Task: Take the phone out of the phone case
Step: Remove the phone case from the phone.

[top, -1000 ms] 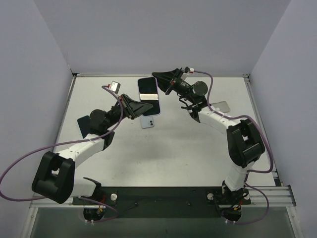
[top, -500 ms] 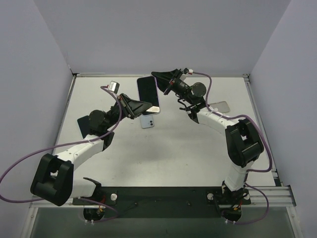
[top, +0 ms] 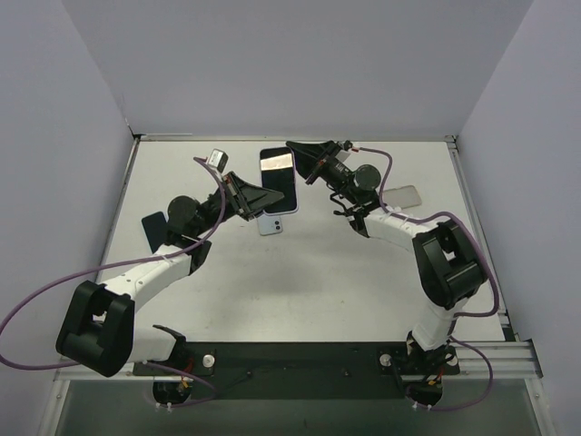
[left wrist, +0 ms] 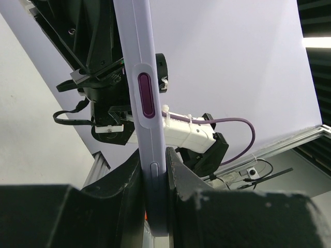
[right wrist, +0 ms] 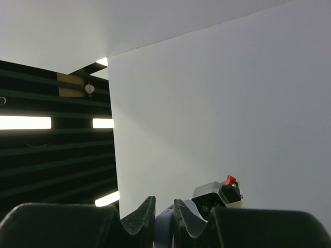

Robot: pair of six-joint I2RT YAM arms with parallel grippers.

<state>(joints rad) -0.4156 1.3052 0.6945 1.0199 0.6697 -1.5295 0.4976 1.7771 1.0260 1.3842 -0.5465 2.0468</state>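
Observation:
The phone [top: 279, 180], screen up, sits in a lavender case and is held in the air over the far middle of the table. My left gripper [top: 258, 199] is shut on its lower left edge. My right gripper [top: 303, 159] is shut on its upper right edge. In the left wrist view the lavender case edge [left wrist: 146, 82] with a purple button stands upright, pinched in my left gripper [left wrist: 154, 173]. In the right wrist view a bit of lavender case edge [right wrist: 164, 227] shows between the tips of my right gripper [right wrist: 163, 213].
A lavender piece with a camera cutout [top: 270, 223] lies on the table just below the held phone. A silver flat object [top: 403, 195] lies at the right, a black flat object [top: 152, 230] at the left. White walls enclose the table.
Both grippers and the held phone have shifted slightly to the right. The lavender piece on the table has not moved.

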